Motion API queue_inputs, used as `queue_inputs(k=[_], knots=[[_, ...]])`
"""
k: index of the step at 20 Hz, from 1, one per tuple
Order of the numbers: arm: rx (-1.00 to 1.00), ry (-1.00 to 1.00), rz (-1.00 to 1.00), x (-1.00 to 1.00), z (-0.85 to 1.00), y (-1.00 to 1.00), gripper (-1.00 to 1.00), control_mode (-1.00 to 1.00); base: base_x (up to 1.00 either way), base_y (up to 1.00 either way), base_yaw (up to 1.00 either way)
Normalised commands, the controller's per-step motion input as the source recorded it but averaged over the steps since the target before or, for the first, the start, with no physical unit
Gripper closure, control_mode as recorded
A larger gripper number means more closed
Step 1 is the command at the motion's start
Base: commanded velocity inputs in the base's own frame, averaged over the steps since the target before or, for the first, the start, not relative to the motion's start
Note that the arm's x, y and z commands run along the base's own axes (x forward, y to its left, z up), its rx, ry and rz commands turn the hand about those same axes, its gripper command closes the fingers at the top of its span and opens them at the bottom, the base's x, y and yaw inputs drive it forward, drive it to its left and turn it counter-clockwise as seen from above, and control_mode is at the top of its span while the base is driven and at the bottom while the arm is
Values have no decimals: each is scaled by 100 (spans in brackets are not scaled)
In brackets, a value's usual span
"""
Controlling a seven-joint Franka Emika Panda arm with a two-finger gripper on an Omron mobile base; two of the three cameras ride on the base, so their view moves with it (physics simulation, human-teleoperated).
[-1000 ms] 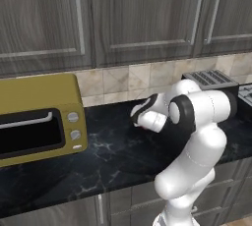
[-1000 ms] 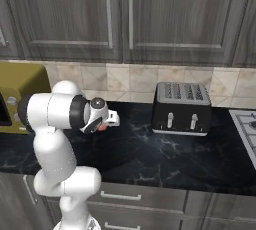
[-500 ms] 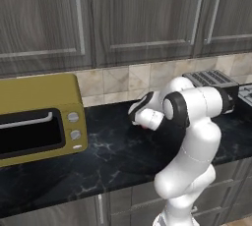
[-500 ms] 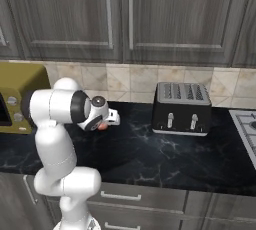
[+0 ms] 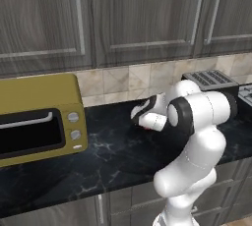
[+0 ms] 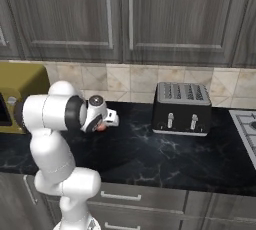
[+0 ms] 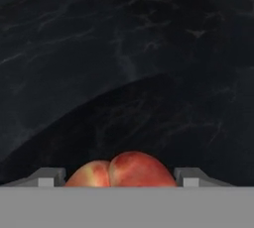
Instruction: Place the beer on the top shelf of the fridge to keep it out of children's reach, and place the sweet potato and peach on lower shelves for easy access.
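The peach (image 7: pixel 119 170), round and orange-red, sits between my gripper's (image 7: pixel 120 178) two fingertips, which press against its sides. In the left base view the gripper (image 5: pixel 142 118) points down at the black counter (image 5: pixel 113 156) with a bit of the peach (image 5: pixel 146 127) showing red under it. From the right base view the peach (image 6: pixel 101 127) peeks out below the gripper (image 6: pixel 107 122). I cannot tell whether the fruit still rests on the counter. The beer, the sweet potato and the fridge are out of view.
A yellow toaster oven (image 5: pixel 34 117) stands on the counter to the left. A black toaster (image 6: pixel 182 109) stands to the right, with a stove corner (image 6: pixel 245 129) beyond it. Dark wooden cabinets (image 6: pixel 120 14) hang above the tiled backsplash.
The jaws have closed in from wide open onto the peach. The hand has stayed low over the same spot of the counter.
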Motion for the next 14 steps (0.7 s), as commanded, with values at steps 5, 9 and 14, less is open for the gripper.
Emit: queue_inputs(k=[5, 9, 14], knots=[[0, -19, 2, -99, 52, -7, 100, -100, 0, 0, 0], [0, -22, 4, -99, 99, -17, 100, -100, 0, 0, 0], [0, -16, 3, -95, 100, -21, 100, -100, 0, 0, 0]])
